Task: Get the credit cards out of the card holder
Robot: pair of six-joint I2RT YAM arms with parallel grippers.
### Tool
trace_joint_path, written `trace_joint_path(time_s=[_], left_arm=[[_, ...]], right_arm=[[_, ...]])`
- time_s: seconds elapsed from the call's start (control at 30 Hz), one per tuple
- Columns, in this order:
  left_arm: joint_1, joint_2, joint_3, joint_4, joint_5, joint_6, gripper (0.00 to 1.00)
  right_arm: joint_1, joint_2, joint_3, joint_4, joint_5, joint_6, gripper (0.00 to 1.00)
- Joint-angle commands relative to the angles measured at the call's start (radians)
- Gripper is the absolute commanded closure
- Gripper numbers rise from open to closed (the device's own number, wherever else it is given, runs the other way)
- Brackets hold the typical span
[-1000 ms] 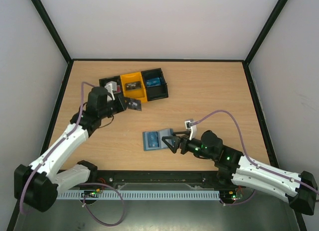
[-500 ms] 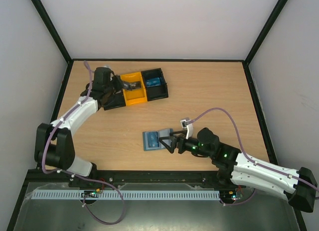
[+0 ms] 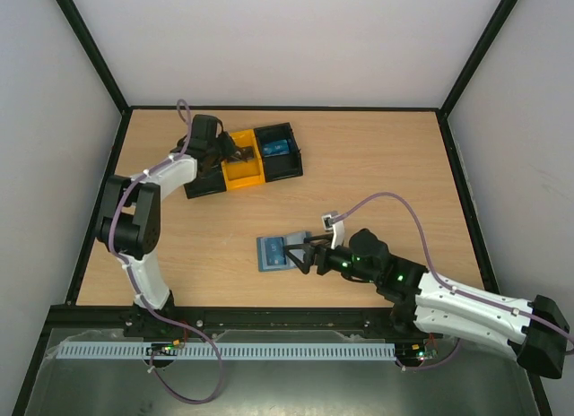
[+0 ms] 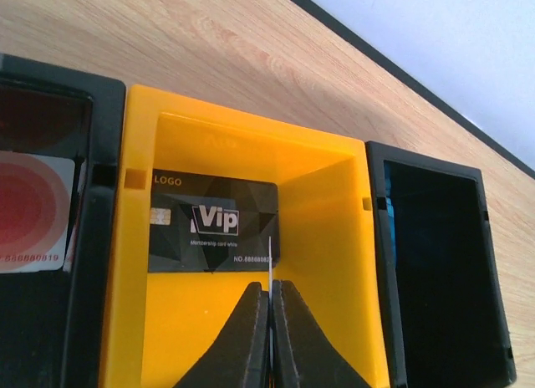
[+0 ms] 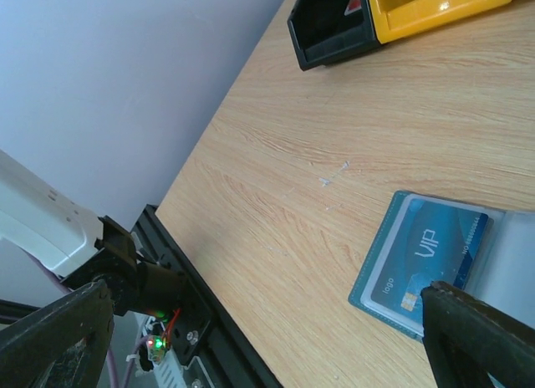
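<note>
Wood-grain laminate tabletop (image 3: 386, 178), smooth and matt, is boxed in by pale walls with black edging, and we note nothing on it that would stop a light item sliding. Nearest the bases, the right gripper (image 3: 299, 259) stands with its jaws spread wide. One black finger is over the small slate grey-blue bifold card holder (image 5: 512, 247), which lies opened flat near the middle of the table; whether it touches we cannot tell. A bright blue plastic credit card with white print (image 5: 426, 246) sits flush in the panel away from those fingers. We judge this the main hazard: the card is thin, slick and flat, offering little edge, and the holder looks soft and light. With nothing pinning it down, a finger could shove the whole wallet along the laminate or lift it with the card. Farther off, at the far left, the left gripper (image 4: 271, 292) hangs over the yellow middle bay of the black-and-yellow three-compartment plastic tray (image 4: 242, 125). Its fingers are pressed together on a thin pale sliver (image 4: 272, 258) that we take for a card seen edge-on. A glossy black VIP card (image 4: 213, 229) lies on that bay's floor, and a red-and-white card (image 4: 33, 208) lies in the black bay beside it. Released carelessly, the pinched card could tip against the hard wall or catch on the rim.
</note>
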Motion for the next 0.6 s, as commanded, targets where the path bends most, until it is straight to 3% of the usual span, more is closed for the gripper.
trace_joint_path(time_s=[0.0, 0.57], left_arm=[[0.011, 0.044, 0.059, 0.05, -0.01, 0.026, 0.97], [0.024, 0.204, 0.178, 0.058, 0.008, 0.041, 0.97]], right_arm=[[0.002, 0.042, 0.018, 0.054, 0.003, 0.01, 0.02], [0.002, 0.154, 0.102, -0.016, 0.076, -0.071, 0.02]])
